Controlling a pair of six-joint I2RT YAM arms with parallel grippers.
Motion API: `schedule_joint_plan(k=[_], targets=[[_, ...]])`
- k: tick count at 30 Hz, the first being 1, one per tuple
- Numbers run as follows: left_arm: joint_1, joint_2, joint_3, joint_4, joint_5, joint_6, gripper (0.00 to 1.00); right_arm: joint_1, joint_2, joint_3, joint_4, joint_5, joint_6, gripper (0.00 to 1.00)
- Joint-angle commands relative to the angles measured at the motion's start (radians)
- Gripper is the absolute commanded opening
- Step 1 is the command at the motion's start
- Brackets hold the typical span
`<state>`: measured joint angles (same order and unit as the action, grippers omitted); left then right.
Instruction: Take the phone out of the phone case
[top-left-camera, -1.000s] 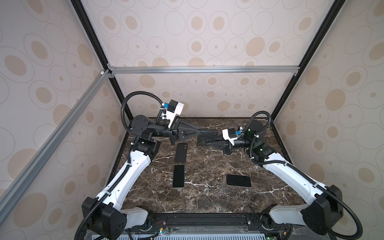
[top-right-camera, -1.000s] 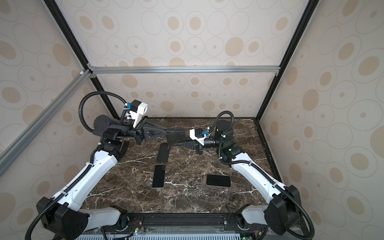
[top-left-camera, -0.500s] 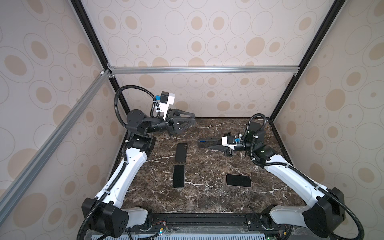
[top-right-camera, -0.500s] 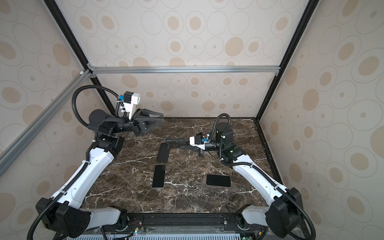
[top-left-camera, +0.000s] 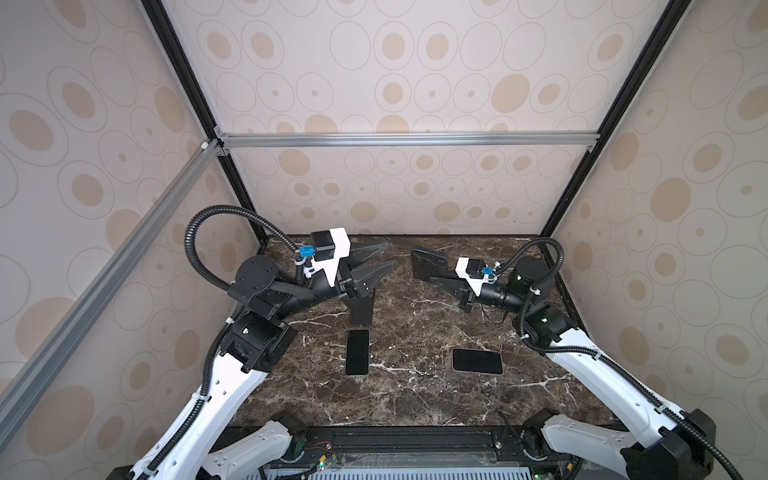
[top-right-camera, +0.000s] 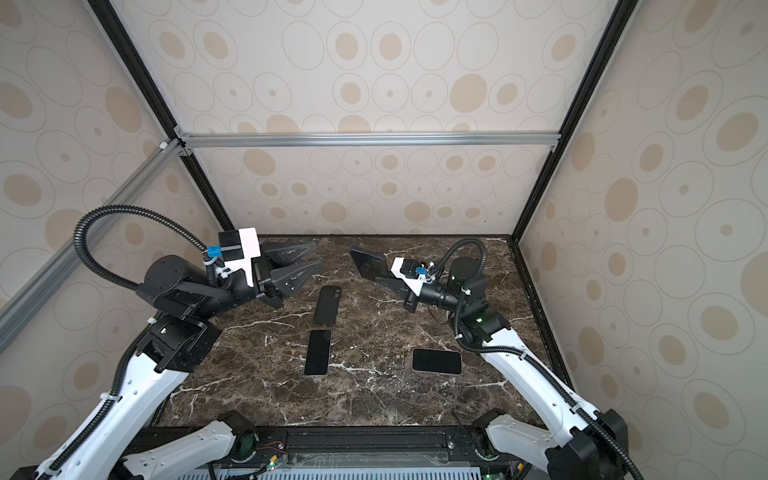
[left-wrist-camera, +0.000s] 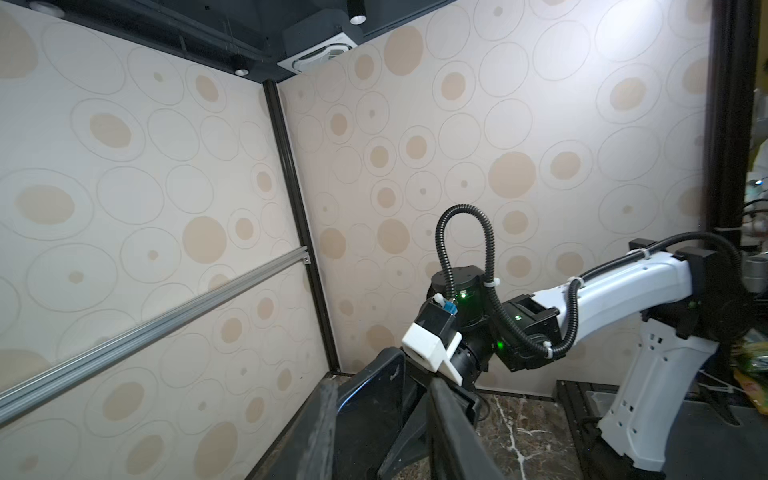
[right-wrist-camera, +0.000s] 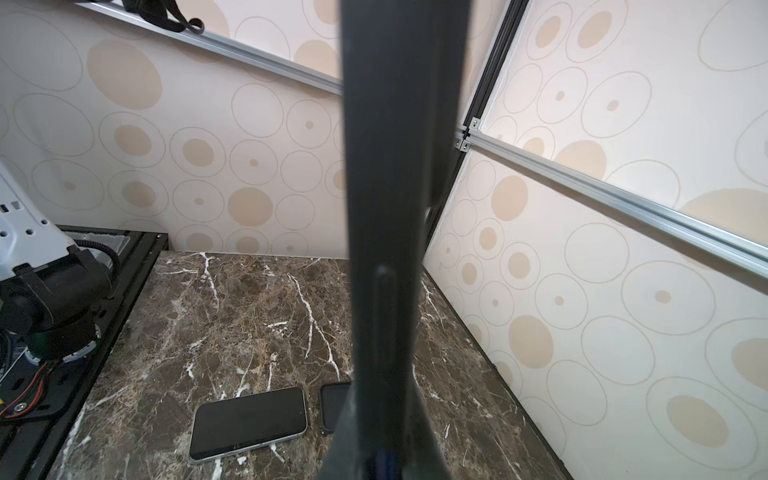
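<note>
Left gripper (top-left-camera: 392, 252) released, retreated — phone case (top-left-camera: 428, 259) now with right gripper (top-left-camera: 434, 279).

The left arm is raised over the far left corner of the table (top-left-camera: 415, 399), with the wrist held about level. The left gripper (top-left-camera: 390, 254) is pointed toward the middle, its jaws parted and nothing between them. The right arm is reached in from the right edge. The right gripper (top-left-camera: 435, 277) is turned toward the left one and clamped on a phone case (top-left-camera: 428, 262), which is held clear of the table.
</note>
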<state>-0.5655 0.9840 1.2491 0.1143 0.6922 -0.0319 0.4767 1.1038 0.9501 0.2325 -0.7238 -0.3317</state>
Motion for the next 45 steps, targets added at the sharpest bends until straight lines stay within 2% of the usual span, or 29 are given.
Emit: schedule_joint_plan(k=[1, 4, 8, 11, 13, 15, 20, 31, 39, 45], targets=[[-0.022, 0.042, -0.010, -0.043, -0.113, 0.086, 0.35, -0.001, -0.024, -0.005, 0.087, -0.045, 0.028, 0.00], [-0.010, 0.082, 0.035, -0.046, -0.035, 0.015, 0.35, 0.000, -0.015, 0.005, 0.095, -0.105, 0.020, 0.00], [0.018, 0.142, 0.079, -0.018, 0.172, -0.073, 0.36, 0.000, 0.012, 0.026, 0.107, -0.143, 0.045, 0.00], [0.047, 0.165, 0.085, 0.016, 0.282, -0.142, 0.37, 0.000, 0.023, 0.050, 0.091, -0.155, 0.049, 0.00], [0.084, 0.169, 0.064, 0.095, 0.346, -0.232, 0.37, 0.000, 0.021, 0.071, 0.024, -0.177, -0.022, 0.00], [0.114, 0.175, 0.052, 0.160, 0.398, -0.302, 0.36, 0.000, 0.029, 0.087, 0.007, -0.197, -0.041, 0.00], [0.127, 0.194, 0.070, 0.186, 0.481, -0.332, 0.25, 0.000, 0.053, 0.107, 0.008, -0.247, -0.045, 0.00], [0.136, 0.201, 0.076, 0.143, 0.515, -0.321, 0.24, 0.000, 0.070, 0.117, 0.023, -0.297, -0.054, 0.00], [0.135, 0.217, 0.096, 0.088, 0.496, -0.289, 0.14, 0.002, 0.061, 0.113, 0.018, -0.336, -0.080, 0.00], [0.148, 0.228, 0.102, 0.080, 0.468, -0.293, 0.06, 0.005, 0.055, 0.104, -0.020, -0.390, -0.210, 0.00]])
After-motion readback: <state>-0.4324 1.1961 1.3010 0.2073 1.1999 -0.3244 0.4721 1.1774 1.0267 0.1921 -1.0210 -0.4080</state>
